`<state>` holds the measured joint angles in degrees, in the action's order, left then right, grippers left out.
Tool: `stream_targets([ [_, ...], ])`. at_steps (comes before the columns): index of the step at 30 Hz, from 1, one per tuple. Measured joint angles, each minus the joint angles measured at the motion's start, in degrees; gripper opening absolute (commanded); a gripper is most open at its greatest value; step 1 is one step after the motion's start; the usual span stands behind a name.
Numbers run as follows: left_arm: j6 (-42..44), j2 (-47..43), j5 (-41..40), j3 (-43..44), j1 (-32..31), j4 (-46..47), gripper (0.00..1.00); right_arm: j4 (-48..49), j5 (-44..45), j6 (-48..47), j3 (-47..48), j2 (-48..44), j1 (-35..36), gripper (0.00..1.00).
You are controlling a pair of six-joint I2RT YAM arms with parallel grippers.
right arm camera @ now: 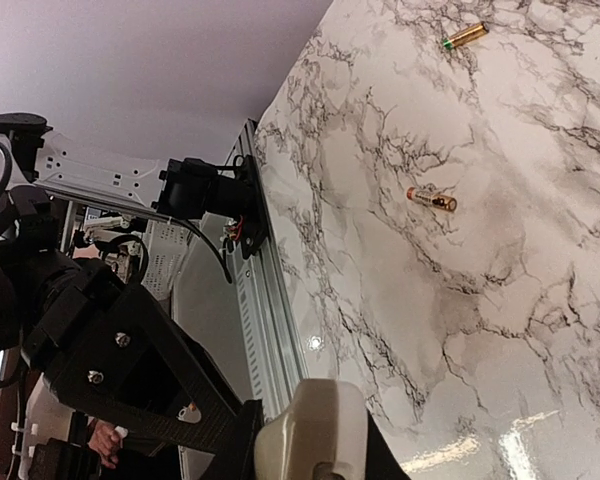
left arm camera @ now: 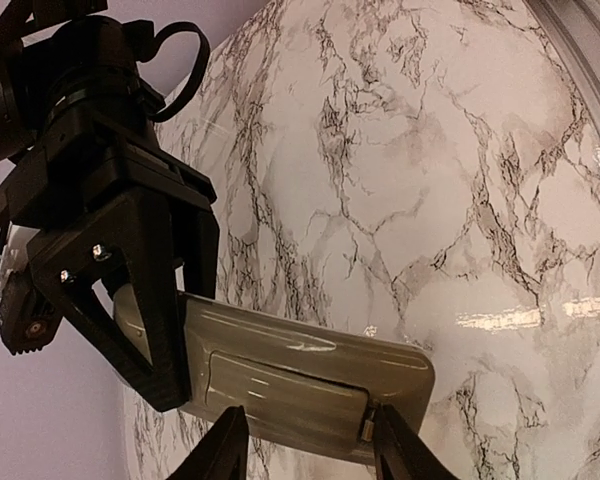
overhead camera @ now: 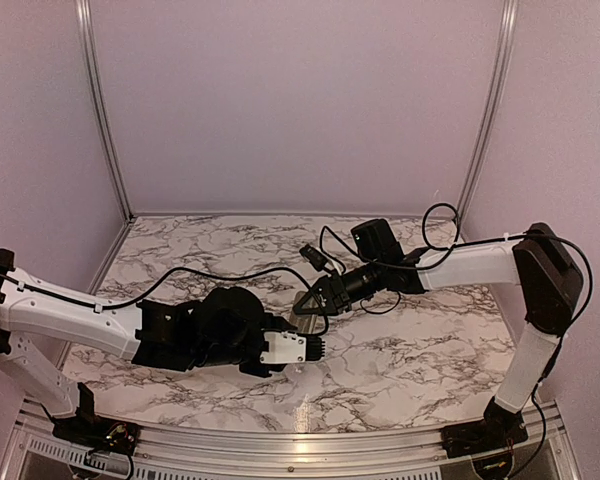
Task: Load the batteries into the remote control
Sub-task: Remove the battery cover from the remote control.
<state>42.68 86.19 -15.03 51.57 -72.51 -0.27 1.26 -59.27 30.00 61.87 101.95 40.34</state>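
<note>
Remote control (left arm camera: 310, 365) clenched by right gripper (left arm camera: 155, 330); left gripper (left arm camera: 310, 452), jaws apart, should slide battery cover (left arm camera: 280, 385) off gently.

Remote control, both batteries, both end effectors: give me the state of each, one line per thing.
Remote control: clamped at one end, greyish back facing the left wrist camera.
Right end effector: shut on the remote control.
Left end effector: open, fingers apart along the remote control's long edge; contact unclear.
Upper battery: lying loose on the table, not loaded.
Lower battery: lying loose on the table, apart from the other.
</note>
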Motion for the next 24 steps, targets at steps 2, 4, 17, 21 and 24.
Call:
stream_targets([
  [2,0.0,-0.4,0.0,0.0,0.0,0.0,0.44,0.0,0.2,0.0,0.0,0.0,-0.1,0.00],
  [4,0.0,-0.8,0.0,-0.1,0.0,0.0,0.44,0.0,0.5,0.1,0.0,0.0,-0.2,0.00],
  [17,-0.1,-2.6,-1.7,-0.3,0.1,2.9,0.45,0.7,0.8,2.6,-0.4,-0.2,-3.0,0.00],
  [21,-0.1,-0.3,-3.3,-0.3,0.1,3.6,0.45,2.8,0.7,4.9,-1.6,-0.3,-4.2,0.00],
  [24,-0.2,2.1,-4.8,-0.3,0.1,4.3,0.45,4.1,0.8,6.1,-2.0,-0.3,-4.9,0.00],
])
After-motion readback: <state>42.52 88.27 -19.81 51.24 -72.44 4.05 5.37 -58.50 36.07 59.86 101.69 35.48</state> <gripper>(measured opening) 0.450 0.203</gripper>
